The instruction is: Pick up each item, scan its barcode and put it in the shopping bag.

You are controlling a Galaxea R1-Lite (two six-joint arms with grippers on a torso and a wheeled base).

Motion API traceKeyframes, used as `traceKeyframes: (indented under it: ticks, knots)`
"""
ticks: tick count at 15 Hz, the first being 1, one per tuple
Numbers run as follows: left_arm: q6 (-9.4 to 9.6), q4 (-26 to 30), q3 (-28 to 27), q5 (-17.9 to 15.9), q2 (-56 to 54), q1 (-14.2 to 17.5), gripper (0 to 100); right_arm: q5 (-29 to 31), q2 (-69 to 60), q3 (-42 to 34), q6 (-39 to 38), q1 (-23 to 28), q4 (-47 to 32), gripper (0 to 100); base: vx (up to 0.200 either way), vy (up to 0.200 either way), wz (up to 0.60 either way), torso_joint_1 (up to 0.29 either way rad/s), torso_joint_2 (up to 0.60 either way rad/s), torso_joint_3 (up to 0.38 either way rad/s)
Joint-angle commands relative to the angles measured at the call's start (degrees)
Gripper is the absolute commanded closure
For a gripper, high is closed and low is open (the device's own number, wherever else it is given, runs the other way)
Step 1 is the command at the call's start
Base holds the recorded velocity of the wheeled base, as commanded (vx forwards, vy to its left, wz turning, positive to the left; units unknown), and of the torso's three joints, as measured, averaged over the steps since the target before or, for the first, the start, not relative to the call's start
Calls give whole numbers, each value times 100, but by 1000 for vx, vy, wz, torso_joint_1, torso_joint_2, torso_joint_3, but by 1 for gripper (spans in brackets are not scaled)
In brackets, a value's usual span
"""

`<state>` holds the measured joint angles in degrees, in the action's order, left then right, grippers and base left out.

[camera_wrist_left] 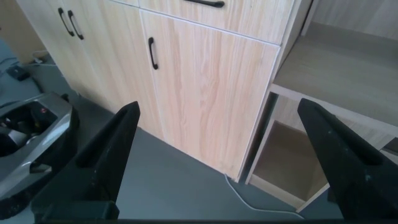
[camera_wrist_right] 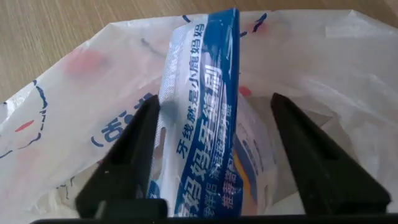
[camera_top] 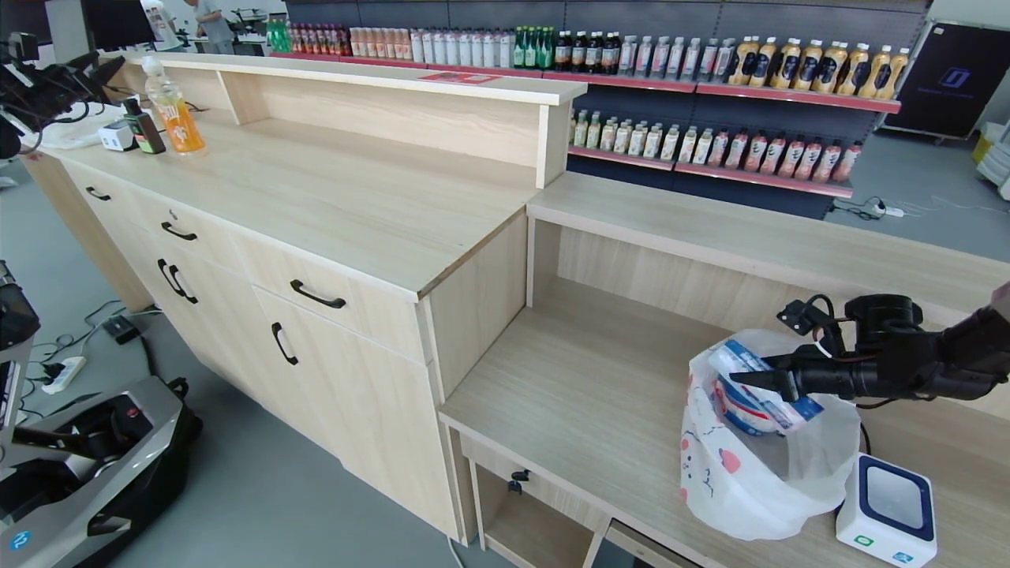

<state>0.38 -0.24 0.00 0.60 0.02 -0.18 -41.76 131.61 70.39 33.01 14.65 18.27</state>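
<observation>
I had my right gripper [camera_top: 750, 380] [camera_wrist_right: 214, 102] at the mouth of the shopping bag [camera_top: 726, 489] [camera_wrist_right: 93, 124], fingers spread apart, not clamped. The blue-and-white packet [camera_top: 757, 406] [camera_wrist_right: 199, 124] stood between them, its lower end inside the bag. The bag sat on the lower counter [camera_top: 584, 394], just beside the white scanner [camera_top: 888, 513]. My left gripper [camera_wrist_left: 217, 109] hung released, holding nothing, before the cabinet doors [camera_wrist_left: 205, 74]. An orange drink bottle [camera_top: 175, 110] stood on the upper counter, well apart

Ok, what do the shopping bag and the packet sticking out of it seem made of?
Shopping bag: thin, soft plastic film, likely; translucent white, crumpled, printed. Packet: glossy flexible plastic pouch, apparently; blue-and-white print, sheen and creases along its edge.
</observation>
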Motion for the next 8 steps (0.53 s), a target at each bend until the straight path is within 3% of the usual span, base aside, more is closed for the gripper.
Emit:
traceKeyframes:
  ticks: [1,8]
  knots:
    - [-3,-2,0,2,-2,1,0,-16,-171,36,21,-94,282,0,0,0,0,0,0,0]
    - [-3,-2,0,2,-2,1,0,-25,-2289,-1036,21,-384,89,0,0,0,0,0,0,0]
